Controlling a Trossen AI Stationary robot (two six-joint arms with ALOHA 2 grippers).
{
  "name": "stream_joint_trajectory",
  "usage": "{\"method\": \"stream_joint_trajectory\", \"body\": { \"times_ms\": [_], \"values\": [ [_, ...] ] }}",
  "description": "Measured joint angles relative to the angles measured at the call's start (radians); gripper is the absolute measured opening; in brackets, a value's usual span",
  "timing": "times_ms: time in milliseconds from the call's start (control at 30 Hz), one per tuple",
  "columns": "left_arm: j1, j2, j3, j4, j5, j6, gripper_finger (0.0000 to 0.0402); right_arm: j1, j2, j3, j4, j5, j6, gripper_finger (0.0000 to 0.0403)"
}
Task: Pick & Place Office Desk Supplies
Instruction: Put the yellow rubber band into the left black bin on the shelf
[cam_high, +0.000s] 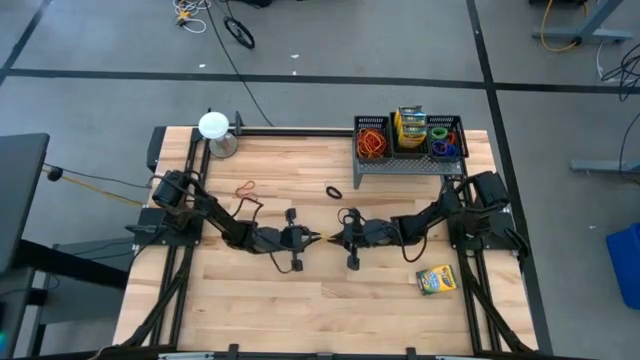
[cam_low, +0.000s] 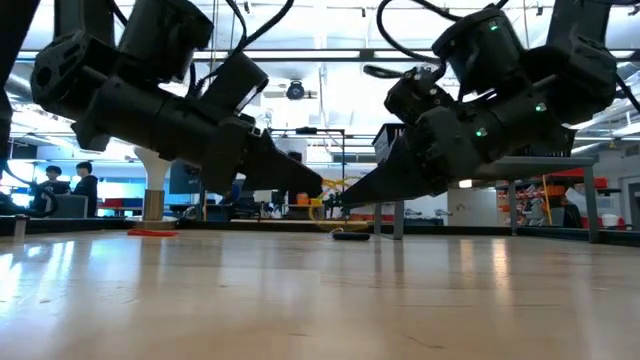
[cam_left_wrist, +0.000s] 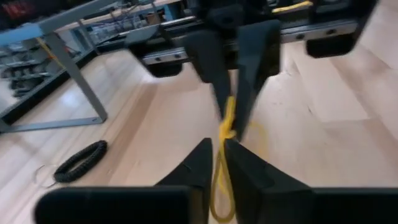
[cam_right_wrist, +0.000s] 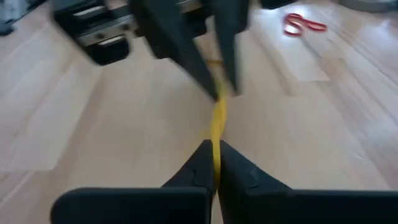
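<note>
The two grippers are meeting tip to tip at the middle of the table (cam_high: 300, 310), raised a little above the wood, and a yellow band (cam_left_wrist: 225, 155) is hanging stretched between them. The right gripper (cam_right_wrist: 214, 152) is pressing its jaws together on one end of this band. The left gripper (cam_left_wrist: 217, 149) is keeping its jaws nearly together with the band passing through the narrow gap; I cannot tell if it is really pinching it or only letting it pass. Seen from above, the left gripper (cam_high: 316, 238) is pointing toward 3 o'clock and the right gripper (cam_high: 334, 238) toward 9 o'clock. A crayon box (cam_high: 435, 279) is lying flat toward 4 o'clock from the grippers, near the right arm's base. A black band (cam_high: 333, 191) is lying on the wood just beyond the grippers, toward 12 o'clock, and a red band (cam_high: 245, 189) is lying toward 10 o'clock. Farther, toward 1 o'clock at the far edge, a mesh rack (cam_high: 407, 160) is holding orange bands (cam_high: 372, 142) in one compartment, crayon boxes (cam_high: 411, 127) in the middle one, and mixed coloured bands (cam_high: 444, 141) in the other. A white round object (cam_high: 214, 127) is standing at the far edge toward 11 o'clock.
</note>
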Motion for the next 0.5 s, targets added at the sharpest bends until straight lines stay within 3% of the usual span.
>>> {"method": "stream_joint_trajectory", "body": {
  "times_ms": [133,300,500],
  "values": [
    [-0.040,-0.032,-0.008,-0.010,-0.076,0.002,0.0088,0.029,0.000,0.000,0.000,-0.004,-0.035,0.0018],
    [-0.087,-0.122,-0.082,0.017,-0.082,0.046,0.0140,0.049,-0.025,-0.001,-0.010,0.009,-0.043,0.0006],
    [-0.094,-0.160,-0.246,0.283,-0.063,0.049,0.0181,0.053,-0.217,-0.001,-0.209,0.073,-0.068,0.0009]
  ]
}}
